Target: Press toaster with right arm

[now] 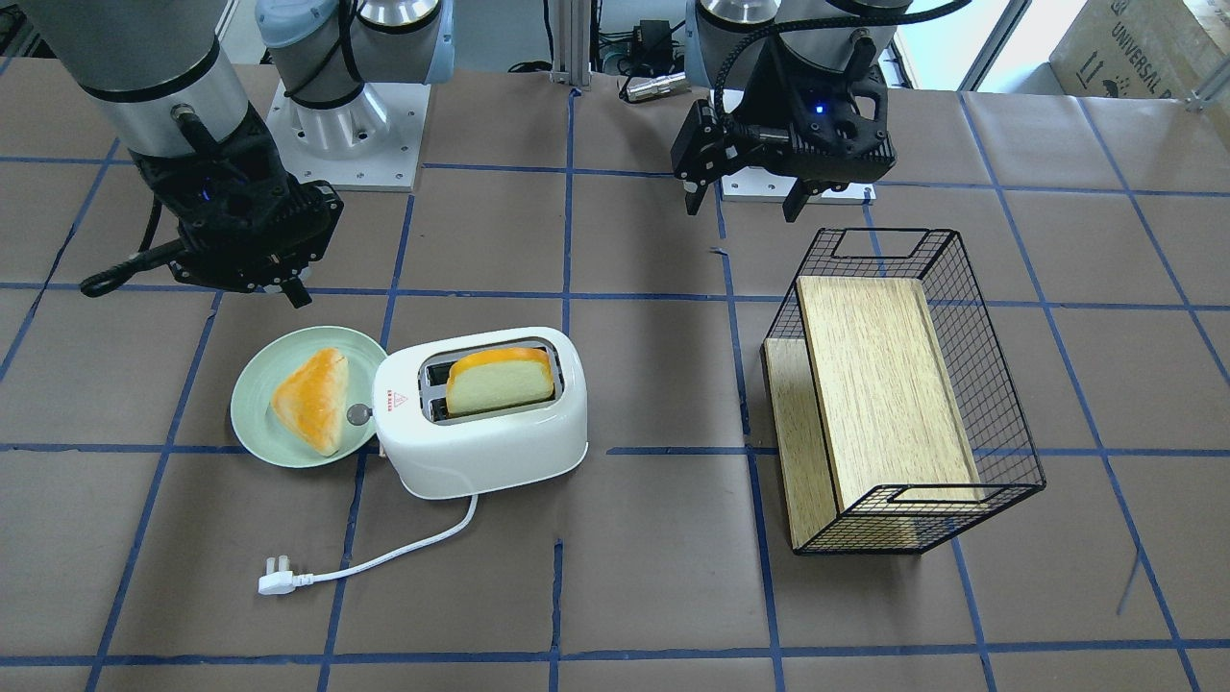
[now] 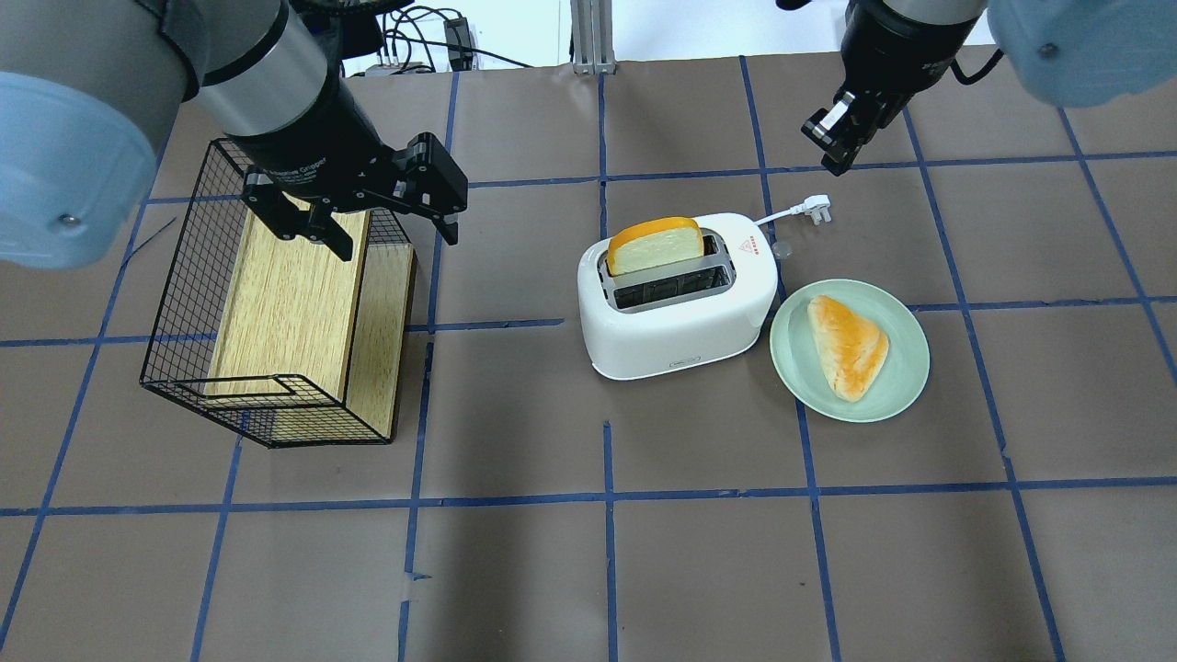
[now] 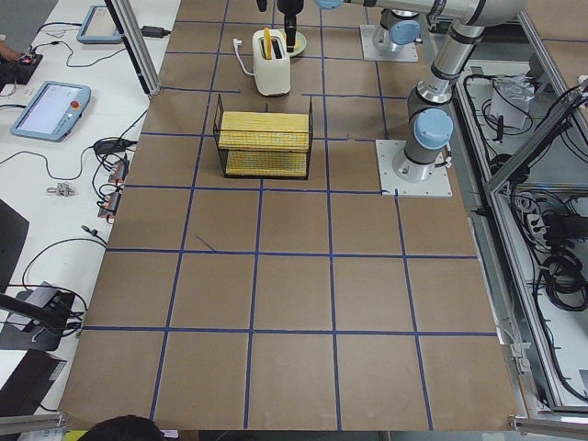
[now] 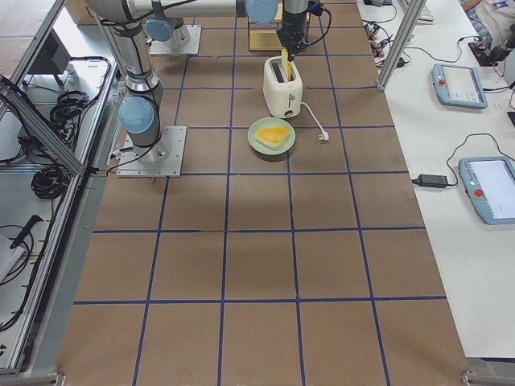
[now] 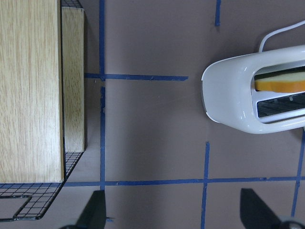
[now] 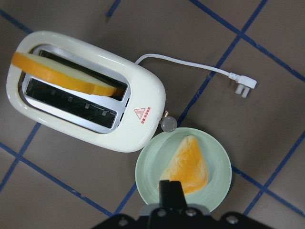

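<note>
The white toaster [image 1: 480,457] stands mid-table with a bread slice [image 1: 500,384] standing up out of one slot. Its silver knob [image 1: 358,414] faces a green plate [image 1: 252,432]. It also shows in the overhead view [image 2: 676,331] and the right wrist view [image 6: 147,95]. My right gripper [image 1: 288,286] is shut and empty. It hovers above the table by the toaster's knob end, apart from the toaster. In the right wrist view its fingers [image 6: 170,193] show over the plate. My left gripper [image 2: 395,234] is open and empty above the basket's edge.
A black wire basket [image 2: 184,303] with wooden boards in it lies on my left side. The plate [image 2: 791,368] holds a triangular bread piece [image 2: 846,345]. The toaster's white cord ends in a plug [image 2: 817,210] lying loose on the table.
</note>
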Controlling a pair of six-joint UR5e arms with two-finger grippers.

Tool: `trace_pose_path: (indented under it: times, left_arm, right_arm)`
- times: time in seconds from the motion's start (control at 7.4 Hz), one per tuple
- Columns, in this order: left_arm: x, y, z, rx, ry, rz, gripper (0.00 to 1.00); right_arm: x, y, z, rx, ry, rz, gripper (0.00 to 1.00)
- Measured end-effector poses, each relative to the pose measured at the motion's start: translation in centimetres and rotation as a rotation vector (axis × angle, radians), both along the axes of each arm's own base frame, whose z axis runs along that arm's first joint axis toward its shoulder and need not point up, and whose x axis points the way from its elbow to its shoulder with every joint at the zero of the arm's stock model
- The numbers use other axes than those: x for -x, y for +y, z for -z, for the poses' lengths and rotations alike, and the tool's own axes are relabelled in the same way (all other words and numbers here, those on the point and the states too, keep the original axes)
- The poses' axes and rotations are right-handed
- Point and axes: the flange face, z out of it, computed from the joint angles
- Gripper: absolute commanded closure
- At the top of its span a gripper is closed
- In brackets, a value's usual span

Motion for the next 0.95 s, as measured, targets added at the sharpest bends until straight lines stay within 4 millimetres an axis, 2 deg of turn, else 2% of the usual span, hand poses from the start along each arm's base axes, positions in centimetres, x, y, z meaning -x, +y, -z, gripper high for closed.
trace_pose_path:
  times: [0.14,0.27,0.41,0.54,0.68,0.81,0.95]
  left_arm:
    - [0.0,0.0,0.0,0.000,0.000,0.000,0.00]
    - [0.0,0.0,0.0,0.000,0.000,0.000,0.00]
    - [0.0,0.0,0.0,0.000,0.000,0.000,0.00]
    - [0.0,0.0,0.0,0.000,0.000,0.000,0.00]
    - [0.0,0.0,0.0,0.000,0.000,0.000,0.00]
    - [0.0,0.0,0.0,0.000,0.000,0.000,0.00]
    - [0.0,0.0,0.0,0.000,0.000,0.000,0.00]
  right_arm:
    - [0.0,0.3,0.2,-0.027,-0.006,0.148,0.89]
    - [0.0,0.4,0.6,-0.059,-0.001,0.284,0.84]
    - [0.3,0.5,0.8,-0.076,0.019,0.375,0.49]
    - [0.6,0.6,1.0,-0.082,0.044,0.415,0.31]
    - [0.8,0.6,1.1,-0.082,0.056,0.435,0.05]
    - [1.0,0.5,1.0,-0.079,0.057,0.456,0.00]
    - [1.0,0.5,0.9,-0.076,0.052,0.473,0.00]
